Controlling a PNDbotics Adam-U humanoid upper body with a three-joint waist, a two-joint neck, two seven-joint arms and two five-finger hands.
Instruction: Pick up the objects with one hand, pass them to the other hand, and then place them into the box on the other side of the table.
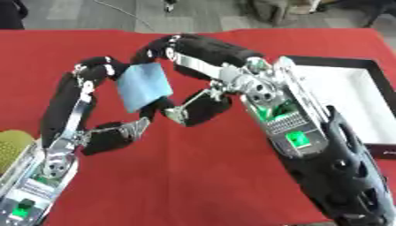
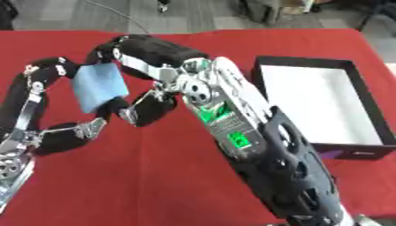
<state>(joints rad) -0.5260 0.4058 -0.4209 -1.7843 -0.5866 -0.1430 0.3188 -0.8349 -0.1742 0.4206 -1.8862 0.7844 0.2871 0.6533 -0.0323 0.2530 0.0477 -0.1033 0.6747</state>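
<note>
Blue block upper left of frame, pinched between left robot hand (image 1: 97, 101) and right robot hand (image 1: 197, 66); box (image 2: 370, 128) lies right.

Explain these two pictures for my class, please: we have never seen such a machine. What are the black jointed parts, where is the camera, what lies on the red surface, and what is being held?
Both pictures show one moment, taken by two cameras side by side in the robot's head, looking down at its work, so they nearly match. The black and silver jointed parts are the robot's two arms, each ending in a hand. The left hand comes in from the left side, the right hand from the right. Between them is a light blue block, perhaps a sponge. The fingers of both hands curl round it, so it seems to be passing from one hand to the other. All this is above a table with a red cloth. On the right side stands a black box with a white inside. At the left edge something yellowish-green shows; I cannot tell what it is.
</note>
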